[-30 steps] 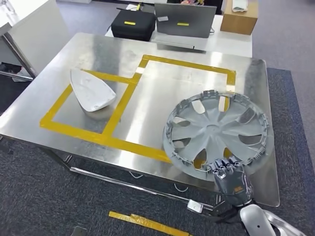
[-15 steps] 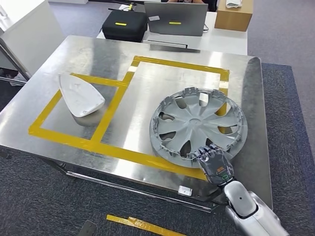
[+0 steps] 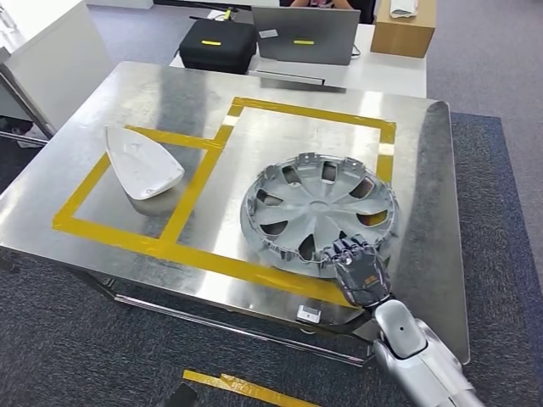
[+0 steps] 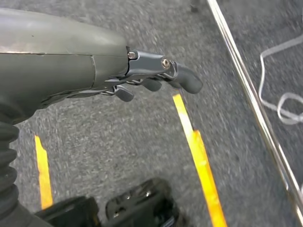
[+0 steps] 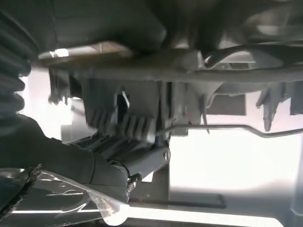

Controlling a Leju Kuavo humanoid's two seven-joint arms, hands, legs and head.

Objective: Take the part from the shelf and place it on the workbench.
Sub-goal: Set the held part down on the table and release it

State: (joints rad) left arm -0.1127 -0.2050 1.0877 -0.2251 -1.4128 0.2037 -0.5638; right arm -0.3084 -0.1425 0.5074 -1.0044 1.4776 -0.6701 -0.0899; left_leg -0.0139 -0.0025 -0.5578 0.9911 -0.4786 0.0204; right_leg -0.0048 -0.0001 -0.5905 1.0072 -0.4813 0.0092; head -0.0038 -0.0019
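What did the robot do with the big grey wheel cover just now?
The right hand, holding the wheel cover by its near rim, carried it leftward over the table into the big yellow-taped square. The white part stayed put; the left hand hangs over the floor.

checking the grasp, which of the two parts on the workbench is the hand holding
The grey wheel cover, gripped at its near rim by the right hand inside the larger taped square. The white pointed shell lies untouched in the smaller square.

Head cam looks down on workbench (image 3: 128, 102); wrist cams close behind hands (left faces floor (image 4: 107, 142)).
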